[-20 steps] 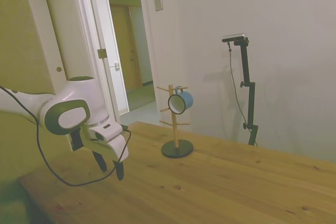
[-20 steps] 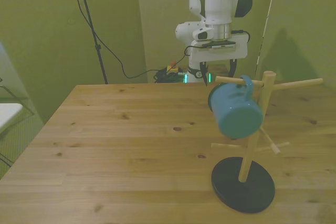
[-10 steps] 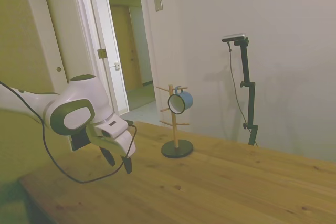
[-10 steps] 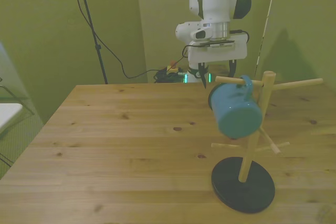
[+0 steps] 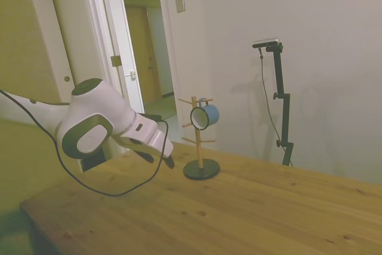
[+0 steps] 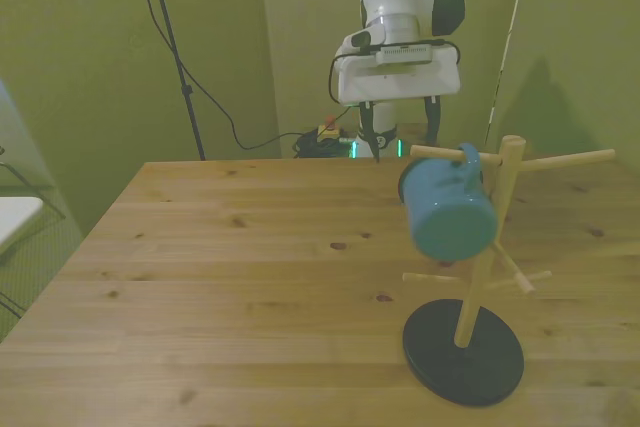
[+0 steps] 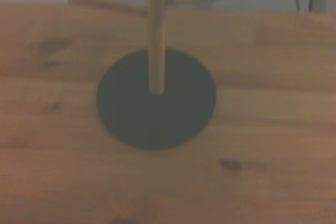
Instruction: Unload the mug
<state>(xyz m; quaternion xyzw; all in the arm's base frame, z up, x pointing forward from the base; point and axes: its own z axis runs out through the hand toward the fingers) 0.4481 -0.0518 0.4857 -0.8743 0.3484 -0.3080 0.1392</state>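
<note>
The blue mug (image 6: pixel 448 209) hangs by its handle from an upper peg of a wooden mug tree (image 6: pixel 497 209) that stands on a round black base (image 6: pixel 463 352). From the side, the mug (image 5: pixel 206 115) shows its white inside. My gripper (image 6: pixel 400 137) is open and holds nothing. It hovers above the table's far edge, behind the tree and well apart from the mug. In the side view the gripper (image 5: pixel 160 158) is tilted toward the tree. The wrist view shows only the tree's post (image 7: pixel 156 30), base and lower pegs; the mug is out of that view.
The wooden table (image 6: pixel 230 277) stretches wide to the front view's left of the tree. A white chair (image 6: pixel 12 215) stands off the table at the front view's left. An open doorway (image 5: pixel 146 58) lies behind the tree in the side view.
The arm has risen and swung toward the mug tree, tilting the gripper from pointing down to pointing at the tree. The mug and tree have not moved.
</note>
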